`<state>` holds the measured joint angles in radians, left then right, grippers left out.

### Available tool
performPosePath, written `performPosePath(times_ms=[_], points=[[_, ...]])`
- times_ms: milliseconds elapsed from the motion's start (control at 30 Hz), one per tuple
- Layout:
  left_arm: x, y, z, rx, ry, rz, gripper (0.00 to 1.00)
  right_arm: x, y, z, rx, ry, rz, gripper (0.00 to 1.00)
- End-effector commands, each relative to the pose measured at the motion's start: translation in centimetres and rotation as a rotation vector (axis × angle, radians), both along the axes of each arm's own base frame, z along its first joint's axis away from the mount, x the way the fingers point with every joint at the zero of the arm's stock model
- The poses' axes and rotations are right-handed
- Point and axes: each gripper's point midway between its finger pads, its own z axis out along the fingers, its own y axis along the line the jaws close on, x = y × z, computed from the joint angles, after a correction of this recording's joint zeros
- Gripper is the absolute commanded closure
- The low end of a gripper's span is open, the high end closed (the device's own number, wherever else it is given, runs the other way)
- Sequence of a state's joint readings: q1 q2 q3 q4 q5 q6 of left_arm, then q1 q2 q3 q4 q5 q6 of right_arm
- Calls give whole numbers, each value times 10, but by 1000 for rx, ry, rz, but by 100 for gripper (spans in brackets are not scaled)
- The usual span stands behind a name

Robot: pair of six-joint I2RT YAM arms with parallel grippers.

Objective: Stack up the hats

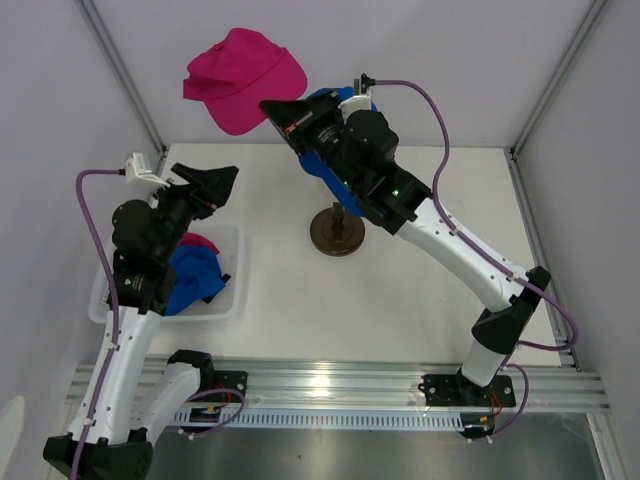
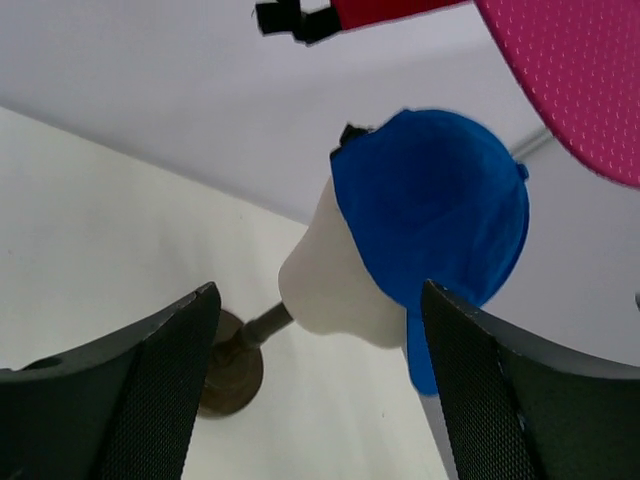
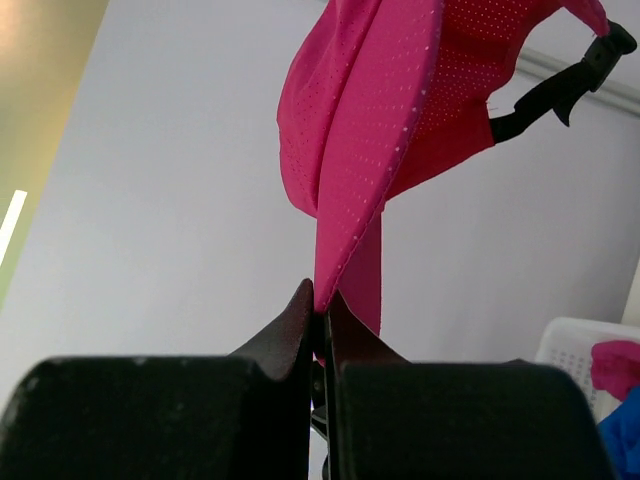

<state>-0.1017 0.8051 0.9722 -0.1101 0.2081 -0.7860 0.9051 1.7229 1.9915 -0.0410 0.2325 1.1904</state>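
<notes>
My right gripper (image 1: 275,108) is shut on the edge of a magenta pink cap (image 1: 240,75) and holds it high in the air at the back, left of the mannequin head. In the right wrist view the pink cap (image 3: 380,130) hangs from my pinched fingertips (image 3: 322,300). A bright blue cap (image 2: 440,205) sits on the cream mannequin head (image 2: 325,275); from above the blue cap (image 1: 322,100) is mostly hidden behind my right arm. My left gripper (image 1: 215,185) is open and empty above the basket. More caps, a blue one (image 1: 195,280) and a pink one (image 1: 200,243), lie in the basket.
The white plastic basket (image 1: 228,305) stands at the left near my left arm. The mannequin's dark round stand (image 1: 337,235) is on the white table's middle. Grey walls close in the back and sides.
</notes>
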Motion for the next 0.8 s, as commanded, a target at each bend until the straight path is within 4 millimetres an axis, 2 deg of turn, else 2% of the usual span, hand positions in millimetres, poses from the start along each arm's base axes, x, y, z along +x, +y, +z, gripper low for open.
performPosePath(times_ms=[0, 200, 267, 300, 400, 467, 500, 600, 633, 700, 733, 767], points=[[12, 20, 30, -114, -125, 181, 17, -5, 3, 15, 100, 1, -1, 100], [45, 32, 33, -75, -227, 298, 18, -15, 9, 12, 93, -1, 14, 100], [48, 33, 47, -65, -292, 308, 18, -15, 8, 11, 83, -4, 7, 100], [52, 34, 47, -47, -307, 321, 18, -15, 6, 11, 82, -4, 2, 100], [53, 43, 63, 72, -418, 381, 17, -12, 3, 6, 87, 5, -6, 100], [59, 51, 63, 159, -449, 441, 16, -11, 1, 5, 91, 12, -7, 100], [56, 58, 76, 242, -518, 493, 16, -12, 2, 5, 89, 12, 0, 100], [58, 65, 83, 402, -600, 566, 15, -14, 3, 3, 83, 18, 8, 100], [55, 65, 94, 417, -651, 582, 15, -14, 3, 2, 84, 19, 10, 100], [63, 64, 93, 470, -663, 585, 14, -14, 4, 2, 96, 28, 23, 100], [63, 65, 103, 489, -686, 602, 14, -15, 5, 1, 98, 31, 34, 100], [72, 66, 97, 499, -670, 606, 14, -17, 5, 4, 107, 29, 44, 100]])
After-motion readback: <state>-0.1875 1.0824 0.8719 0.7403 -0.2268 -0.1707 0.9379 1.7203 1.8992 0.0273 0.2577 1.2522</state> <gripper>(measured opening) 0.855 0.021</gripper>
